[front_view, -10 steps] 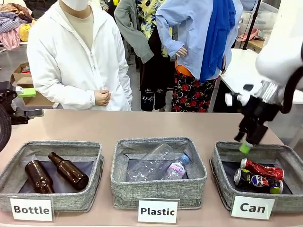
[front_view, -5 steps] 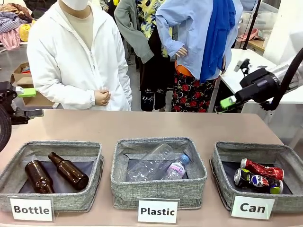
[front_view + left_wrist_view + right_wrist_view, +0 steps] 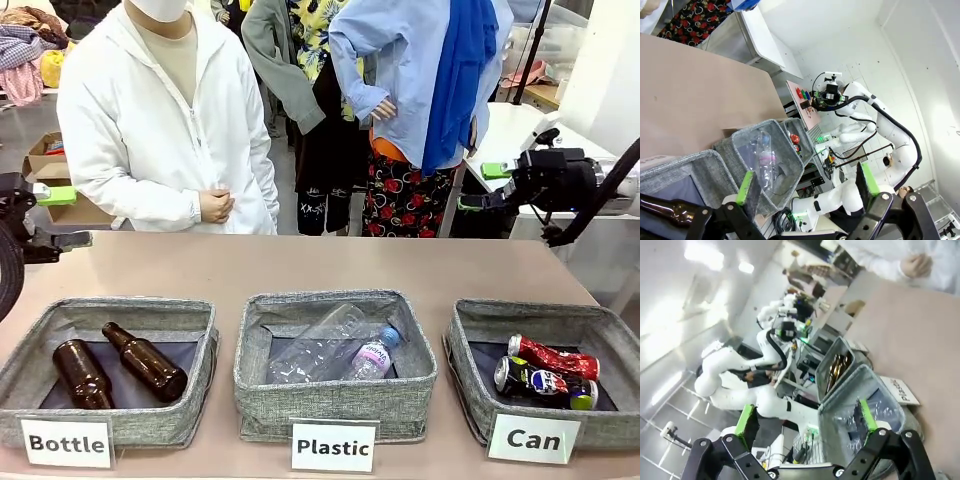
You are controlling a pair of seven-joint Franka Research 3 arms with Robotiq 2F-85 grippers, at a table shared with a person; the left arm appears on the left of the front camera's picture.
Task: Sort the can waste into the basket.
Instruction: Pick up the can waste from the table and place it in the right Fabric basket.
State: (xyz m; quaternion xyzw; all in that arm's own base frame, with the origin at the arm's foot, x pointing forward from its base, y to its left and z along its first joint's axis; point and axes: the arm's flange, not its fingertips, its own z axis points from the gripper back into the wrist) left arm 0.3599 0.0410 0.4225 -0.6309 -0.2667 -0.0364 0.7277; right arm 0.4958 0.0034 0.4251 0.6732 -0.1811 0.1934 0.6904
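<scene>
1. Lying side by side in the "Can" basket [image 3: 468,352] at the desk's [image 3: 300,265] right end are both pieces of can waste: the crushed red can [image 3: 556,357] behind and the dark Pepsi can [image 3: 540,382] in front, just beside each other.
2. Judging from that, the sorting is looking finished; nothing is calling for another pick, so the next move is likely just parking the arms clear of the bins.
3. Hovering high off the desk's right edge, the right gripper [image 3: 498,186] is pointing sideways; its wrist view is showing the gripper [image 3: 807,421] with green pads spread wide and nothing between them.
4. Showing likewise in its own wrist view, the left gripper [image 3: 807,183] is gaping wide and holding nothing, aimed across the "Plastic" basket [image 3: 790,152].
5. Reading the labels and seeing the brown bottles [image 3: 145,360] is easiest from the front.
</scene>
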